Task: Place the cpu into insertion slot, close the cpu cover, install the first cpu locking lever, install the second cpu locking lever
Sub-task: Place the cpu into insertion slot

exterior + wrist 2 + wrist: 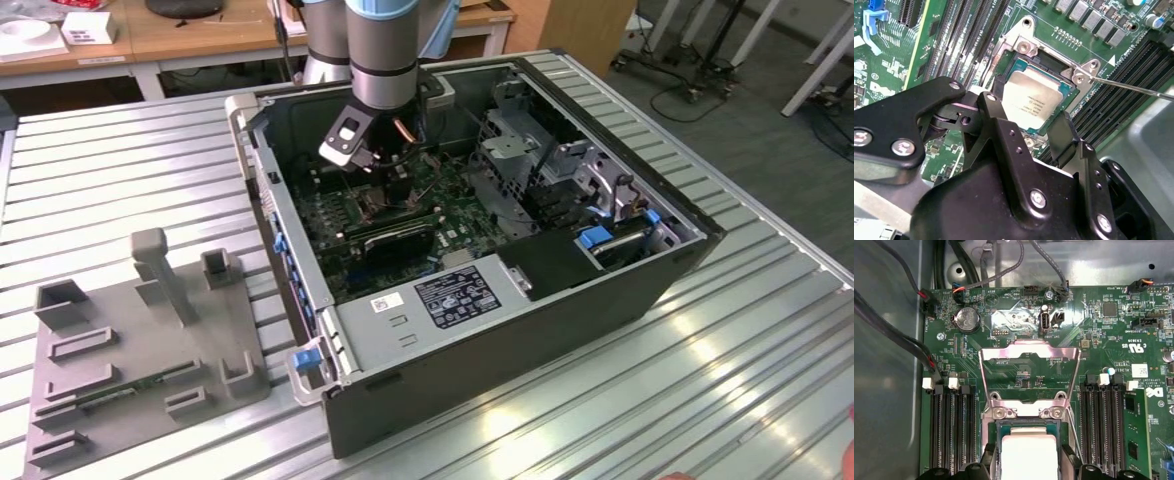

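The cpu (1036, 100) (1029, 455), a small square chip with a silvery top, lies flat in the black insertion slot (1054, 67) on the green motherboard. My gripper (1026, 112) (1029, 460) hangs straight over it, and its black fingers (996, 112) stand open, clear of two opposite edges of the chip. Beyond the slot, the cpu cover (1029, 352), a thin silvery frame with a cut-out centre, stands swung open on its hinge. A thin wire locking lever (1134, 87) sticks out free beside the slot. In the exterior view the gripper (378, 185) is down inside the open computer case (534, 300).
Long black memory slots (951, 430) (1101, 425) flank the socket on both sides. Cables (899, 340) run along the case wall near a coin battery (967, 319). A grey drive cage (514, 150) stands inside the case. A grey fixture plate (134, 340) lies at the exterior view's left.
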Controlling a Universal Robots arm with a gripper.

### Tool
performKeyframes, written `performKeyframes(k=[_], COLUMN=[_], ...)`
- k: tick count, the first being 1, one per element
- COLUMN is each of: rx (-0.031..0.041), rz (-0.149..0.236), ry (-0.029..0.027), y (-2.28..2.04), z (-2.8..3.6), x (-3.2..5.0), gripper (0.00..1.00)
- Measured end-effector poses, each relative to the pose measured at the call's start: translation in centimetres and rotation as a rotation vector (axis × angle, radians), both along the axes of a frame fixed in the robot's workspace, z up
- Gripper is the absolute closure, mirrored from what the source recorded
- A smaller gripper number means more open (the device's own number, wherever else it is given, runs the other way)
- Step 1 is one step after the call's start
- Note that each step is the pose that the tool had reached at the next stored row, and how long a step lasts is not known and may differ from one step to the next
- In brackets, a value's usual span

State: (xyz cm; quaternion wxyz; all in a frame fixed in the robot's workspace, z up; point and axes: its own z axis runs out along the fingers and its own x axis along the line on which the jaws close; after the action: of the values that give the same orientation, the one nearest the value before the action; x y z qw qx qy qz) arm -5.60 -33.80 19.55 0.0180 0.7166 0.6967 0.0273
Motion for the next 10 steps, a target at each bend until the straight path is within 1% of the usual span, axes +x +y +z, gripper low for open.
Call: performKeyframes(k=[3, 6, 8, 10], rx=[-0.0002, -0.0003, -0.0003, -0.0003], rz=[0.000, 0.000, 0.000, 0.000], ry=[0.0002, 0.0003, 0.0001, 0.0001], y=[0.00, 0.00, 0.17, 0.21], z=[-0.19, -0.20, -0.21, -0.21], x=[0.00, 0.00, 0.00, 0.00], gripper=[0.38, 0.38, 0.38, 0.38])
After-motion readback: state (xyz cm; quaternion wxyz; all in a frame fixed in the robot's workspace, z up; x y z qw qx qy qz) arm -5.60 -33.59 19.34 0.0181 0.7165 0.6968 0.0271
